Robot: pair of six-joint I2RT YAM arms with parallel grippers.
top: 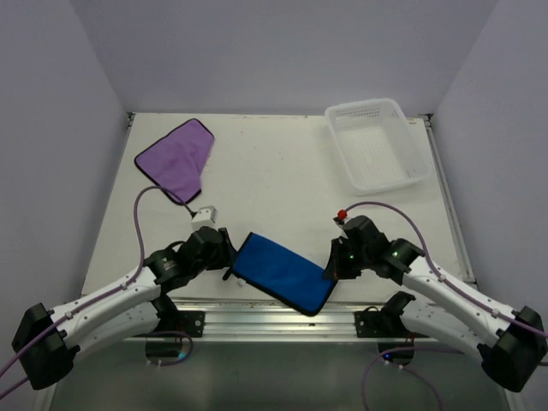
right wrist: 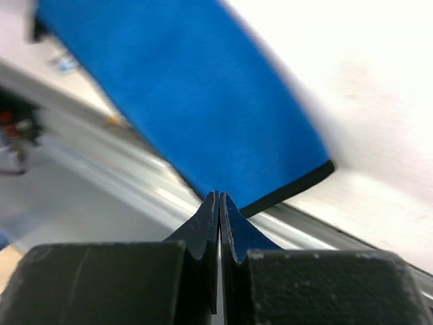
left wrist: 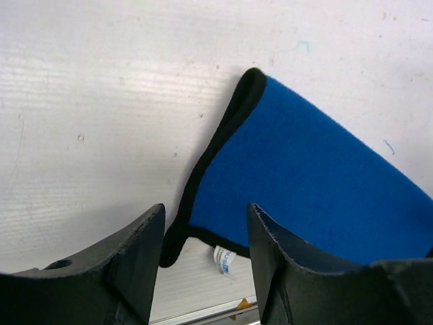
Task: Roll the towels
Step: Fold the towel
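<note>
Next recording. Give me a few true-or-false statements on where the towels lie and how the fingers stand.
1. The blue towel lies between the two grippers, near the table's front edge. True.
2. The purple towel is inside the basket. False: it lies on the table at the far left, and the basket holds nothing.
3. The left gripper is shut. False: its fingers stand open at the blue towel's corner.
4. The right gripper is shut. True.

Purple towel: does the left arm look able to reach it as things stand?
Probably yes. The purple towel lies at far left, nothing between it and the left gripper, whose jaws stand open at the blue towel.
</note>
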